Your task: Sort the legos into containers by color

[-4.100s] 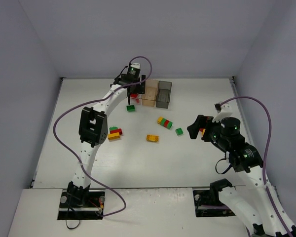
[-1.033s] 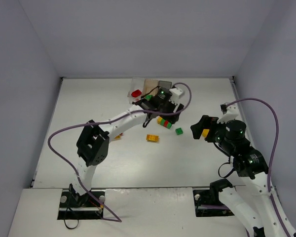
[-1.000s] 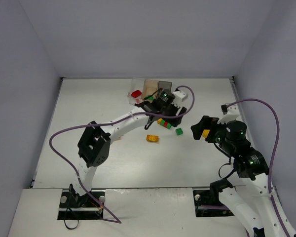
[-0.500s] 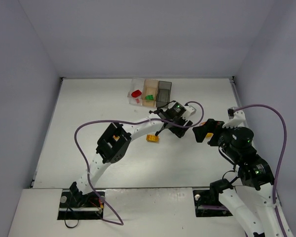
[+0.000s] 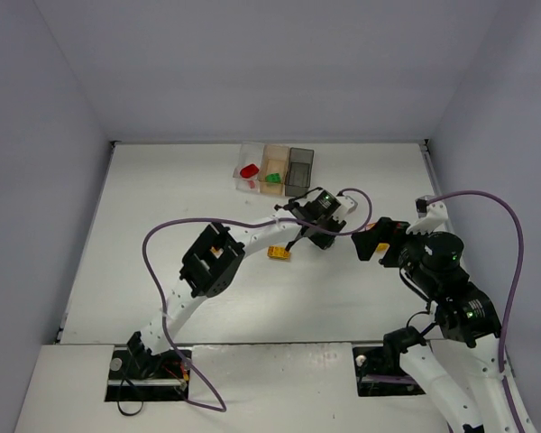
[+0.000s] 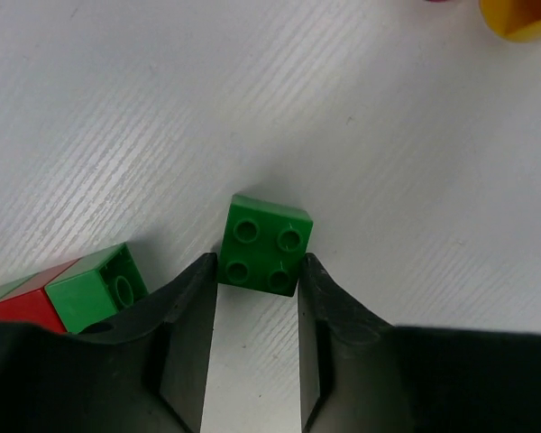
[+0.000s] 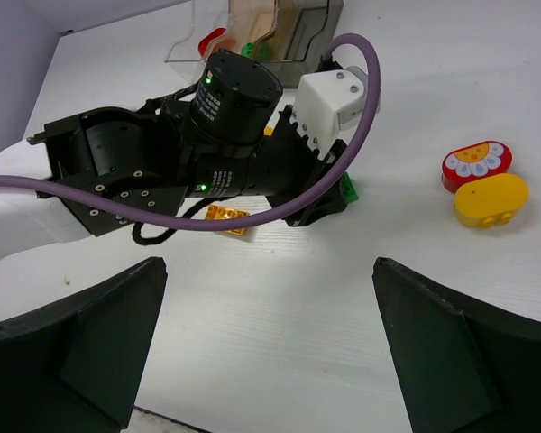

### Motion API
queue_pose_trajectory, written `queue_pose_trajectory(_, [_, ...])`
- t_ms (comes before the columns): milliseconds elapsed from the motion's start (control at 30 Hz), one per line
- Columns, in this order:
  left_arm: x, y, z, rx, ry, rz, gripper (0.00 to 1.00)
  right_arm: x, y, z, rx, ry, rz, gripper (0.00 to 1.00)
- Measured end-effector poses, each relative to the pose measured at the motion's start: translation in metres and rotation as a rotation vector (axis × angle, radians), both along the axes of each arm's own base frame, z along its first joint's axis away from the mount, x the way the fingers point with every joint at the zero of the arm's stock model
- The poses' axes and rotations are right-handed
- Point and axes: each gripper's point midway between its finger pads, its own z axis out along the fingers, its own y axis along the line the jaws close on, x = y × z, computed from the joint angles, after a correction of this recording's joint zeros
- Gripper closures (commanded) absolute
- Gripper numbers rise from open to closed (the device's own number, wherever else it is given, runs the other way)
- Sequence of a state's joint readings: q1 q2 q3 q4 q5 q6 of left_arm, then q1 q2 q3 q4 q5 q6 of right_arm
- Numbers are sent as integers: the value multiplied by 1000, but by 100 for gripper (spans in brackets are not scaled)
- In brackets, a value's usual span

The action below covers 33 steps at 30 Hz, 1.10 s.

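On my right wrist view, the right gripper hangs above the white, finely ribbed table. Its two matte black fingers are spread far apart and there is nothing between them. Just off to its right lie a glossy yellow rounded piece and a red round piece with a flower pattern, touching each other.

Further out, the left gripper sits low over a small green square plastic brick with four round studs, which lies flat on the table. The black fingers are drawn in narrow and flank the brick's near corners. I cannot tell whether they actually press on it. Just left of that gripper, on my left wrist view, is a short joined stack of green and red bricks, lying on its side with a stud hollow facing me. A single orange-yellow studded brick rests near the left arm's wrist, apart from the others.

At the far edge stand three small see-through rectangular boxes in a row, side by side. The clear box holds a red piece. The orange-tinted box holds a green piece. I can't make out any contents in the smoky dark box.
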<state>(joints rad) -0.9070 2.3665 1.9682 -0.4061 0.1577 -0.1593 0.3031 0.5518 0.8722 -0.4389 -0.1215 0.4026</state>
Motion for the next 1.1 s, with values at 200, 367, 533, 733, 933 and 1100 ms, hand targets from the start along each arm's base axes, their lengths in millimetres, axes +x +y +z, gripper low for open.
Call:
queue_pose_trajectory(200, [-1, 17, 13, -6, -6, 52, 85, 0, 0, 0, -3, -1, 1, 5])
queue_pose_trajectory(367, [28, 39, 81, -107, -61, 172, 85, 0, 0, 0, -7, -2, 2, 5])
queue_pose_trajectory(533, [90, 92, 154, -213, -167, 363, 85, 1, 0, -1, -14, 0, 4, 4])
queue_pose_trajectory(733, [167, 146, 166, -235, -221, 547, 83, 5, 1, -8, -35, 27, 9, 5])
queue_pose_trajectory(933, [208, 158, 109, -174, -172, 597, 80, 8, 1, -13, -45, 44, 11, 4])
queue_pose_trajectory(1100, [206, 156, 58, -110, -97, 583, 59, 8, 1, -13, -42, 44, 10, 4])
